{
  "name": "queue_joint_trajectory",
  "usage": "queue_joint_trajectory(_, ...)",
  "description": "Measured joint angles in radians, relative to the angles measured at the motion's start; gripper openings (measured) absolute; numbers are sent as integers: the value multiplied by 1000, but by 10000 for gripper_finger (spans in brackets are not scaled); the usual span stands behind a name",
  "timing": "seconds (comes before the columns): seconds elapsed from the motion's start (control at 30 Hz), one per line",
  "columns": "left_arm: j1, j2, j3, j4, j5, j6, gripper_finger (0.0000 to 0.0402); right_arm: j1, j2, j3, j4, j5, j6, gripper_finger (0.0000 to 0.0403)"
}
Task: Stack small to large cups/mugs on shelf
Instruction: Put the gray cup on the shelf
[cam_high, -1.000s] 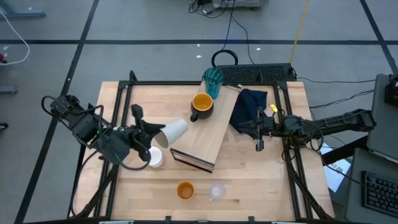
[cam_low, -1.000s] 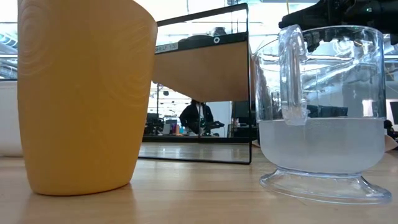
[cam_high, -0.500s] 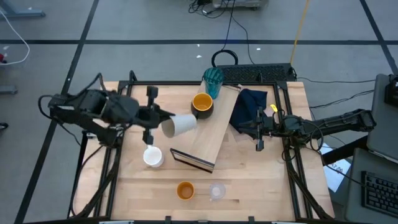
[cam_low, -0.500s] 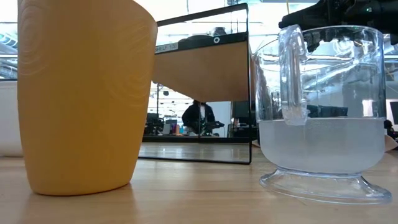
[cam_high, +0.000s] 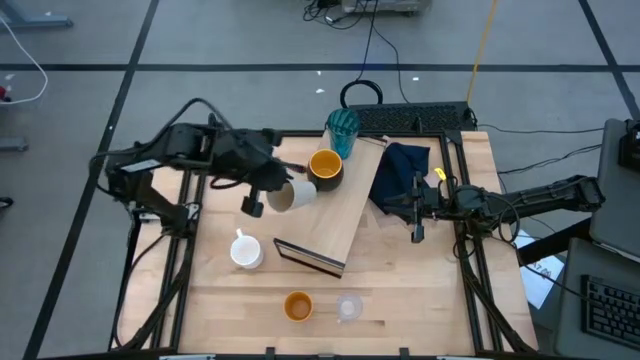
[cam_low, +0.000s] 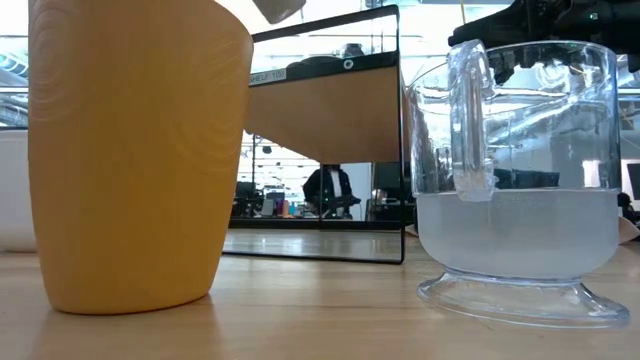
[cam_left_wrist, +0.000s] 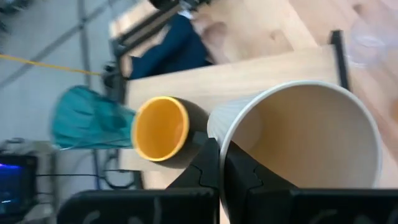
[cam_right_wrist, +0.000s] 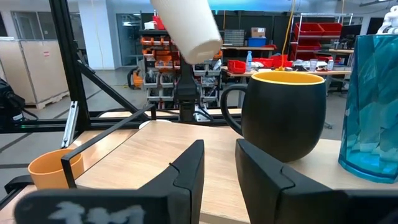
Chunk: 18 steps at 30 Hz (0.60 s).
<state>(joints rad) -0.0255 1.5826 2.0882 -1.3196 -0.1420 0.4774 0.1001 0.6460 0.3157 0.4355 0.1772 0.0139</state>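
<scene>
Wooden counter sits on grey floor; my left tool pinches the beige cup beside the dark mug.

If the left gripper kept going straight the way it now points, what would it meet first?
Most likely the dark mug with yellow inside on the light-wood board: the left gripper, shut on the beige cup, points at it. Height is unclear, so it might pass above.
</scene>
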Motion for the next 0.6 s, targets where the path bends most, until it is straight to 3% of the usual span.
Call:
queue_joint_trajectory(0.3,27,169,259,-214,145,19,0,0,0,0,0,0,1,84)
queue_joint_trajectory(0.6,65,202,248,-248,191,17,0,0,1,0,-1,0,1,84)
